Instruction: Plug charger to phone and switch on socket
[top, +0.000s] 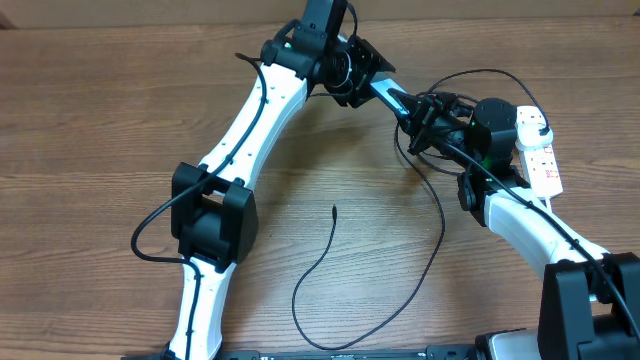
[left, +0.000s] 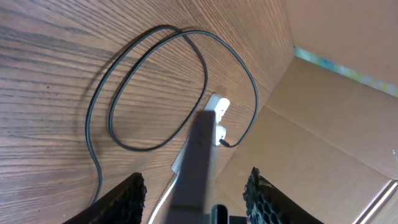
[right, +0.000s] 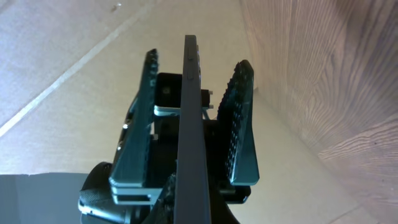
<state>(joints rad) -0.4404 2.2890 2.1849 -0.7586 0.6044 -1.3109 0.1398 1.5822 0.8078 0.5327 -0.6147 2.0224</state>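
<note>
The phone (right: 189, 124) is showing edge-on nearest the lens in the right wrist view, and it is sitting between your two grippers. On the table (top: 100, 120) the charger (top: 322, 262) is lying loose, with its tip (top: 334, 208) well apart from the phone. Your left gripper (left: 194, 190) is standing wide, fingers clear of the phone on both sides. Your right gripper (right: 198, 62) is sitting narrow astride it, but I cannot tell whether it is clamping. The socket (top: 540, 160) is lying at the far right. You are probably steadying the phone, with nothing plugged yet. Next you are likely needing one gripper free to fetch that tip and line it up with the port.
</note>
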